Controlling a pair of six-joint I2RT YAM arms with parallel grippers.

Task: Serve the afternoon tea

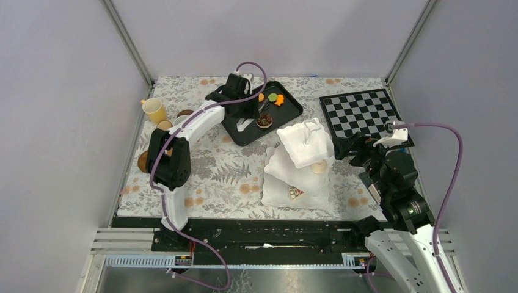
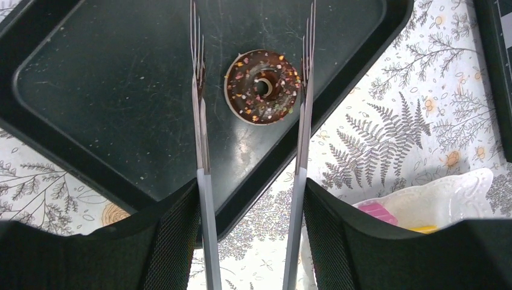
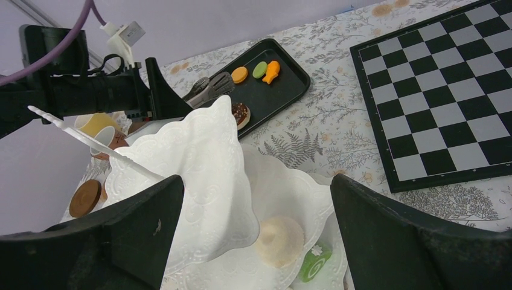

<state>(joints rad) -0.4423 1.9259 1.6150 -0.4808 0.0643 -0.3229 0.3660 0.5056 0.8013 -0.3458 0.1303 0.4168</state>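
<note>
Brown doughnut [image 2: 262, 86] sits between tines of the silver tongs [image 2: 204, 193]; we note the left end effector [image 2: 250, 208] gripping them. Right end effector [image 3: 256, 187] gapes wide over white stand [image 3: 199, 163].

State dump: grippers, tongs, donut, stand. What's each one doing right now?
left gripper, shut on tongs
tongs, open, tines straddling donut
donut, flat on black tray, not lifted
right gripper, open, empty
stand, top tier bare, cakes on lower tiers
</note>
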